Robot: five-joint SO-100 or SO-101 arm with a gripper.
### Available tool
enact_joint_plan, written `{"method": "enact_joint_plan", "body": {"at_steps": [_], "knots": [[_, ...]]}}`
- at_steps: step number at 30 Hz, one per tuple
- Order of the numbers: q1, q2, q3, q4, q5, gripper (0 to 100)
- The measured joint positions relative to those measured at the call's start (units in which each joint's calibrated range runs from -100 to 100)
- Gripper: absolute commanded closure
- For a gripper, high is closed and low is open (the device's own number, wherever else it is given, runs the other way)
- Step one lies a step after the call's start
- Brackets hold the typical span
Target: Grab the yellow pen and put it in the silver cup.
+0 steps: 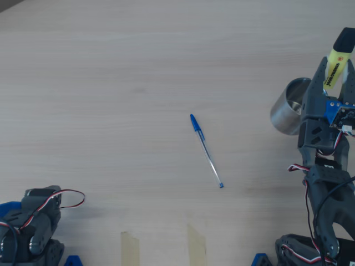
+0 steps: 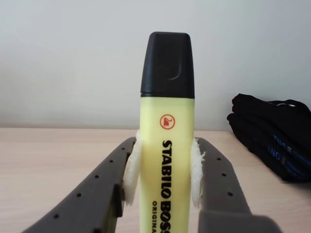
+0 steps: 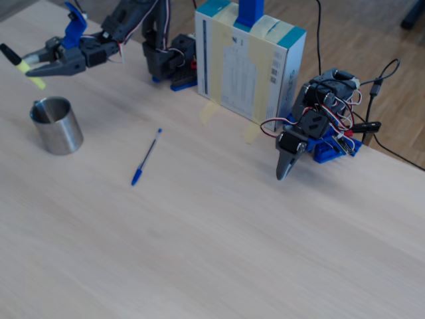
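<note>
My gripper (image 1: pixel 337 66) is shut on the yellow pen (image 1: pixel 336 60), a chunky highlighter with a black cap. In the wrist view the yellow pen (image 2: pixel 167 174) stands cap-up between the white-padded fingers (image 2: pixel 132 167) of the gripper (image 2: pixel 167 143). The silver cup (image 1: pixel 288 108) stands upright on the table just left of the gripper in the overhead view, its right rim hidden by the arm. In the fixed view the gripper (image 3: pixel 30 64) holds the yellow pen (image 3: pixel 38 82) tilted in the air, above and behind the silver cup (image 3: pixel 57 126).
A thin blue-capped ballpoint (image 1: pixel 206 150) lies mid-table. A second arm (image 1: pixel 30 227) rests at the lower left of the overhead view. A tall box (image 3: pixel 249 60) stands at the table's edge. A black bundle (image 2: pixel 272 138) lies beyond the gripper in the wrist view.
</note>
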Motion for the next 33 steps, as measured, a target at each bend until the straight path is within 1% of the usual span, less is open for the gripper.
{"method": "enact_joint_plan", "body": {"at_steps": [5,14,29,33], "knots": [[0.6,4.0,-2.3,0.0,0.0,98],[4.9,10.2,-2.8,-2.9,0.0,98],[5.0,11.0,-2.9,-2.9,0.0,98],[4.9,14.1,-4.7,-2.9,0.0,98]]}}
